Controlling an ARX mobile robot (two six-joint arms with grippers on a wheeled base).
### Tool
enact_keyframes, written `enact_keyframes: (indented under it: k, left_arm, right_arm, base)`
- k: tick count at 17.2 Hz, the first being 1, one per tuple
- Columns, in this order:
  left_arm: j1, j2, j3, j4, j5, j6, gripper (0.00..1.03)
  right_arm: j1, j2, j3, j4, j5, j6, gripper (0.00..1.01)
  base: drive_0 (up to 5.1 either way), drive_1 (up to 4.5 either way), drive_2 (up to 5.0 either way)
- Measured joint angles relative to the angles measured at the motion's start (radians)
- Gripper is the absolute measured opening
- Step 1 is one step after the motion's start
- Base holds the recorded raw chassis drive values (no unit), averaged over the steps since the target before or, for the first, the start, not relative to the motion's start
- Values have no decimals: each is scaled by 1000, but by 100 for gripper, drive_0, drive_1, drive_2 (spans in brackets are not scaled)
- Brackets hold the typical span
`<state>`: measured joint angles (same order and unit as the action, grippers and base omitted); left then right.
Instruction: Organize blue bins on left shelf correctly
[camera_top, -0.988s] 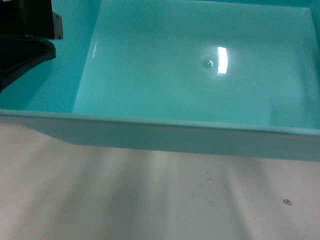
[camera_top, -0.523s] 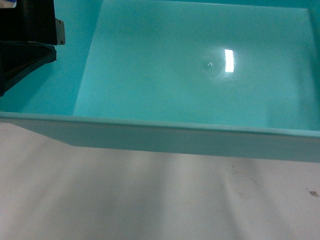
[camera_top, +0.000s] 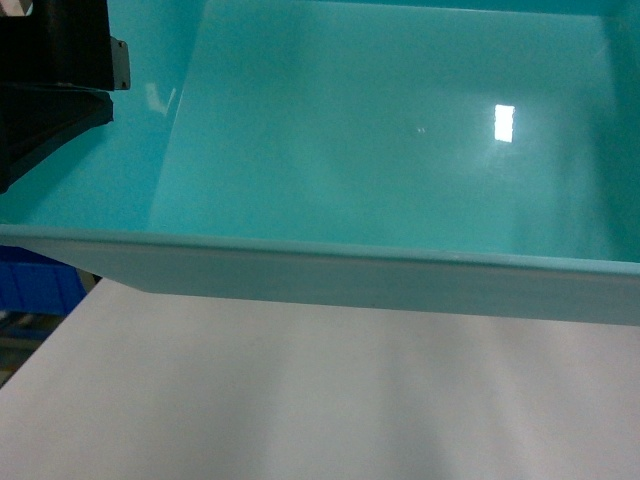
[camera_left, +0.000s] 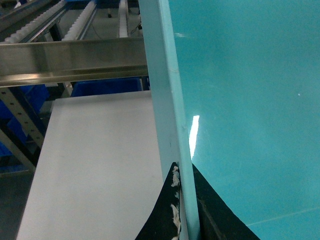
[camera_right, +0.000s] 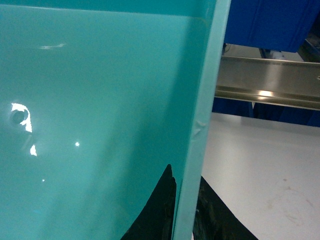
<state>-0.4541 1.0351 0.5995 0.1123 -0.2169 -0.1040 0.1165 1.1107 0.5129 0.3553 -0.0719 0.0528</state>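
A light turquoise blue bin (camera_top: 380, 130) fills the upper head view, held up over a white surface, empty and glossy inside. My left gripper (camera_left: 183, 172) is shut on the bin's left wall rim (camera_left: 160, 90), one black finger on each side. My right gripper (camera_right: 185, 175) is shut on the right wall rim (camera_right: 207, 85) in the same way. The left shelf shows as a steel rail (camera_left: 70, 60) with white roller tracks (camera_left: 80, 20) beyond the bin. The left arm (camera_top: 50, 70) is a black shape at the head view's top left.
Under the bin lies a white flat surface (camera_top: 300, 400), whose left edge shows at lower left. Royal-blue totes sit beside it (camera_top: 35, 280) and under the steel rail (camera_left: 107, 86). Another steel rail (camera_right: 265, 82) and a royal-blue tote (camera_right: 270, 22) lie past the right rim.
The white surface has slid right under the bin, its marks leaving view. Its left edge and a blue tote have come into view at lower left. Both grips are unchanged.
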Motion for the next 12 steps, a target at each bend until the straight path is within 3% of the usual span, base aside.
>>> enact_keyframes:
  k: [12]
  left_arm:
    - [0,0,0,0,0,0,2]
  right_arm:
    - [0,0,0,2,0,0,8]
  base:
    - [-503,233,233]
